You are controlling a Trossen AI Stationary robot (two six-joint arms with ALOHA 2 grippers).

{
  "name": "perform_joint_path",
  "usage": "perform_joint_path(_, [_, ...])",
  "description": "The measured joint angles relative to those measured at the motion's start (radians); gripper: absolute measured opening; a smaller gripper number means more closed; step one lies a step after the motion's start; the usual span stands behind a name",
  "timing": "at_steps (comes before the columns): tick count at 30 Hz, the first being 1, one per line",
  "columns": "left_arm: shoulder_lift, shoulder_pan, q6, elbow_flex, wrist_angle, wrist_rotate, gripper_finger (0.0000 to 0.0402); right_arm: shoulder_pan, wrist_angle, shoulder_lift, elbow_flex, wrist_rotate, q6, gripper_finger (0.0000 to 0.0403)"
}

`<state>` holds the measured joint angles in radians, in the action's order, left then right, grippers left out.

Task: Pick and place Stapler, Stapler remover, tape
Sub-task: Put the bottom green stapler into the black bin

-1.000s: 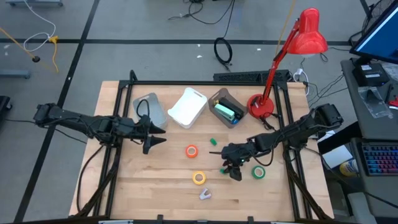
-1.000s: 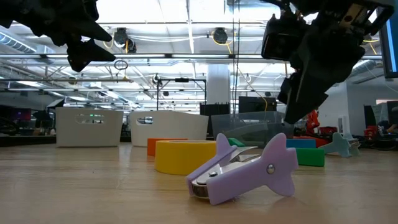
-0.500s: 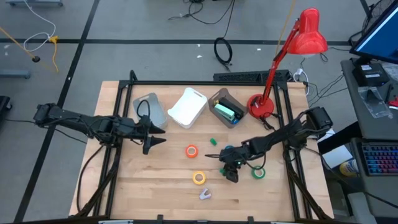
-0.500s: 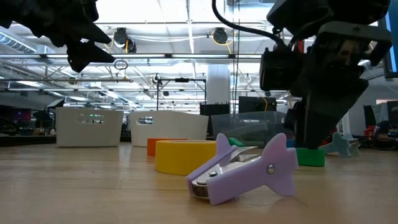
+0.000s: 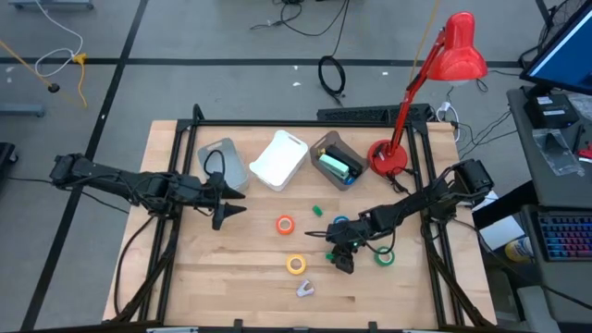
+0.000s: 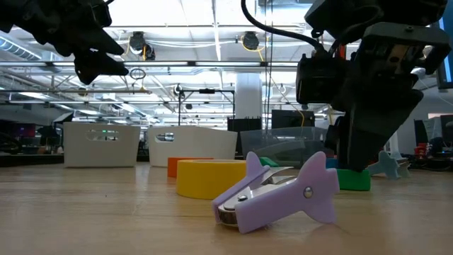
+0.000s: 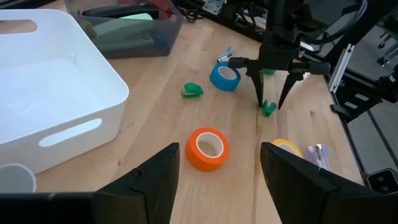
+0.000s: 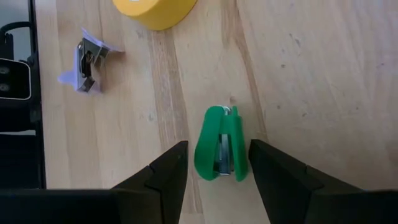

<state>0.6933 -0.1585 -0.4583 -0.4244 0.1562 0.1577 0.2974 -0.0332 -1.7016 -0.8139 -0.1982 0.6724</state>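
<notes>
A small green stapler [image 8: 221, 144] lies flat on the wooden table. My right gripper [image 5: 342, 263] stands low over it, open, with one finger on either side and neither touching. A second green stapler [image 7: 193, 91] lies farther back. The purple staple remover [image 6: 279, 195] rests near the front edge. Orange tape [image 5: 285, 224], yellow tape [image 5: 295, 265], blue tape [image 7: 225, 76] and green tape [image 5: 384, 256] lie flat around them. My left gripper [image 5: 231, 205] hangs open above the table's left half, holding nothing.
At the back of the table stand a grey bin [image 5: 222, 162], a white bin [image 5: 279, 159] and a dark bin [image 5: 336, 159] with green items in it. A red desk lamp [image 5: 393, 157] stands at the back right. A black frame edges the table.
My right gripper has come down toward the table and a little toward its left edge, ending over the green stapler, its fingers still apart. The things on the table have stayed where they were.
</notes>
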Motion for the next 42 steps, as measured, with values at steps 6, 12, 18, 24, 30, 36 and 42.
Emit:
perform_joint_path(6, [0.0, 0.001, 0.009, 0.0, 0.001, 0.0, 0.0228, 0.0, 0.037, 0.0, 0.0, 0.024, -0.003, 0.0148])
perform_joint_path(12, [0.0, 0.001, 0.01, 0.0, 0.002, 0.008, 0.0228, -0.001, 0.042, -0.001, 0.0, 0.044, -0.011, 0.0093])
perform_joint_path(18, [0.0, 0.001, 0.01, 0.0, 0.002, 0.009, 0.0228, -0.001, 0.048, 0.0, -0.001, 0.047, -0.011, 0.0066])
perform_joint_path(24, [0.0, 0.001, 0.009, 0.0, 0.002, 0.009, 0.0228, -0.001, 0.048, -0.001, 0.0, 0.067, -0.003, 0.0065])
perform_joint_path(30, [0.0, 0.001, 0.009, 0.0, 0.001, 0.009, 0.0228, -0.004, 0.06, 0.03, 0.003, 0.091, 0.004, 0.0062])
perform_joint_path(36, [0.0, 0.001, 0.009, 0.0, 0.001, 0.01, 0.0228, -0.013, 0.067, 0.114, 0.006, 0.139, 0.025, 0.0062])
perform_joint_path(42, [0.0, 0.001, 0.016, 0.0, 0.0, 0.01, 0.0228, -0.05, 0.061, 0.221, 0.005, 0.211, 0.023, 0.0061])
